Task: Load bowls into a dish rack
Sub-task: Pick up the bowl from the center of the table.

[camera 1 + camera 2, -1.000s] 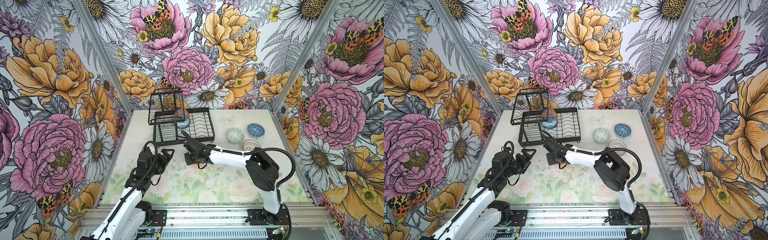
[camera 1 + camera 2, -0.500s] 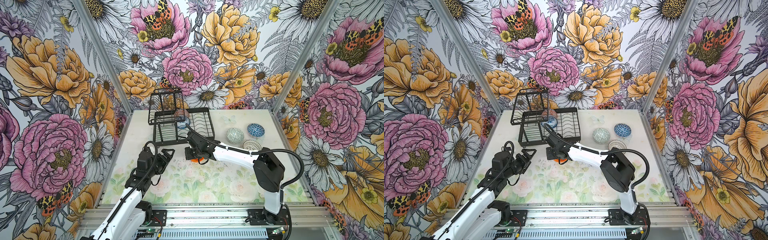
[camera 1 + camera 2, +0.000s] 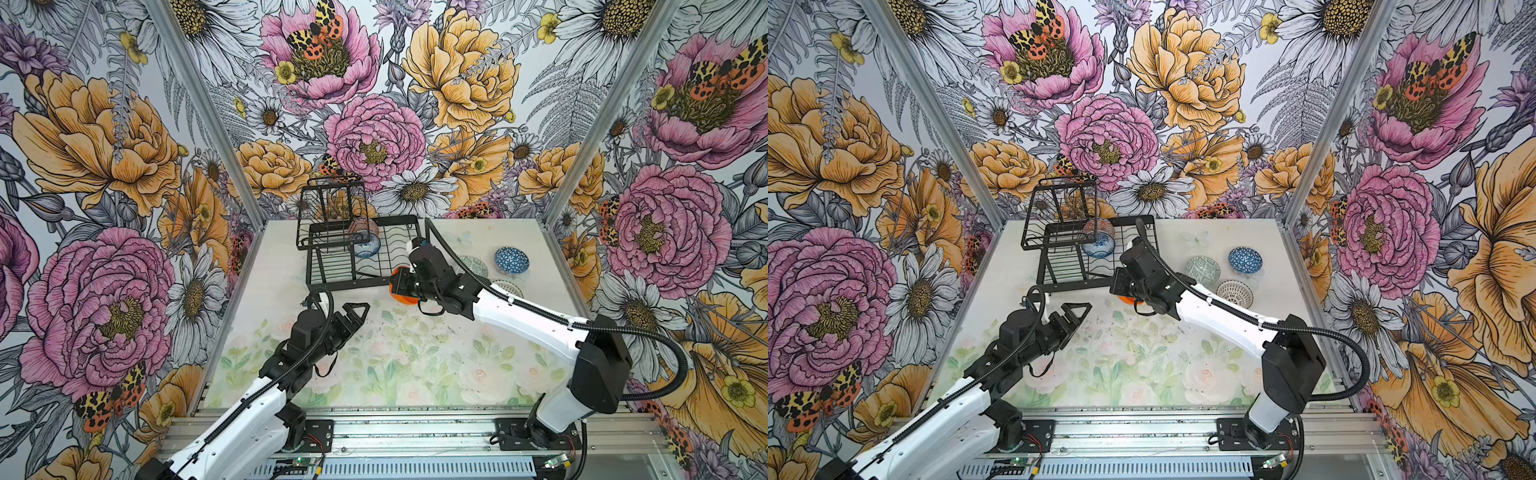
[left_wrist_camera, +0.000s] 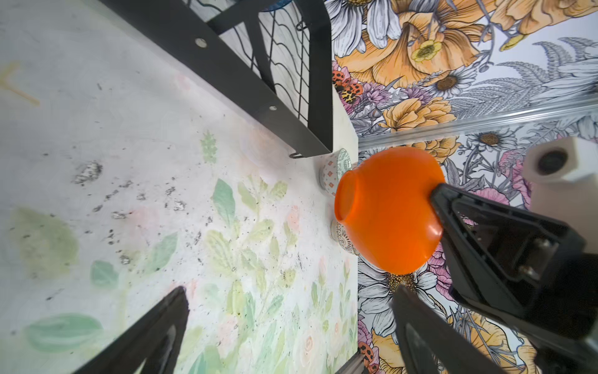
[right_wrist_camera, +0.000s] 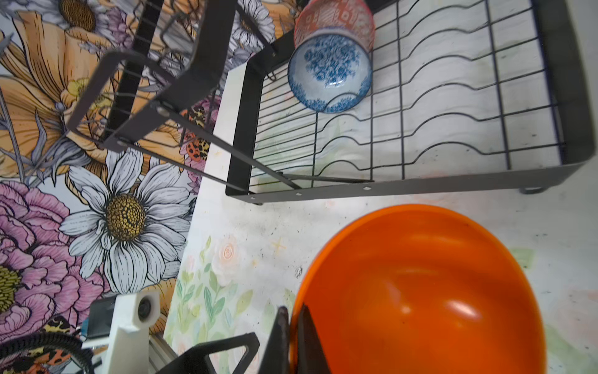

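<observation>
Orange bowl (image 5: 420, 291) now nearer the dish rack (image 3: 345, 283), in pinching right gripper (image 5: 293, 327); two patterned bowls (image 5: 330, 74) inside; left gripper (image 4: 291, 291) spread.

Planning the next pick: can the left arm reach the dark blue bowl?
Probably not: the dark blue bowl sits beyond the right arm, which stretches across between, gripping the orange bowl.

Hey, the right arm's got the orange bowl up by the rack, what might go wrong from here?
The right claw pinches only the rim of the glossy orange bowl; it may slip or swing.
The bowl hangs just short of the rack and could knock its front rail going in.
Set too close, it might topple the blue bowl standing in its slot.
</observation>
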